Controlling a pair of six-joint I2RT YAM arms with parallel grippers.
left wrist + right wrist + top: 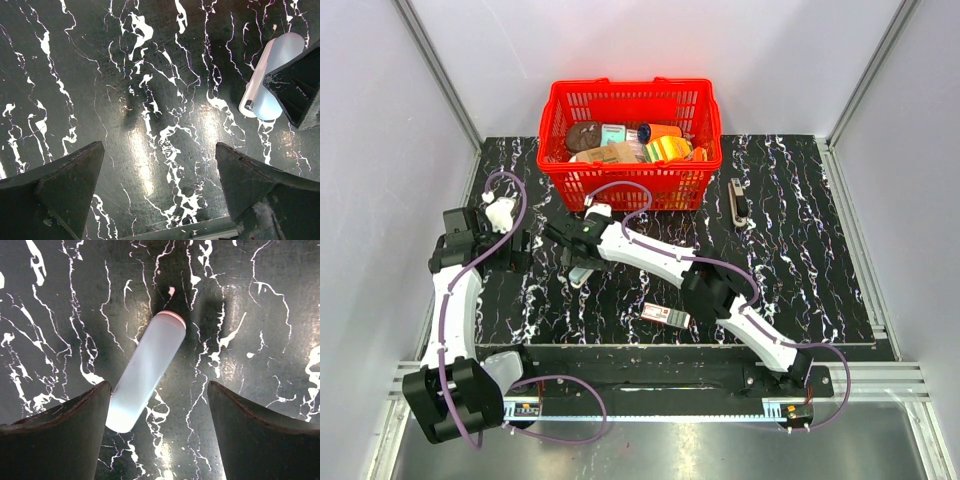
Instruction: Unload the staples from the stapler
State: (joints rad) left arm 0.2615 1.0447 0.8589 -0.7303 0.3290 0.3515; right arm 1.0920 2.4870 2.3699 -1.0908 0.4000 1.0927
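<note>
stapler (pixel 145 371): lies flat on the table (pixel 260 315), slanted under the right gripper (pixel 159 390); nothing grips it
right gripper: spread wide around the stapler; probably lined up to pinch it
left gripper (pixel 160 147): spread too, hovering just beside; likely to assist

A red basket (pixel 670 183) is sitting at the far middle of the black marbled tabletop (pixel 820 280), holding assorted packets. A slim brown-and-silver object (pixel 739 200) is lying just right of it. A small white-and-red box (pixel 666 315) is lying nearer, around the middle.
</note>
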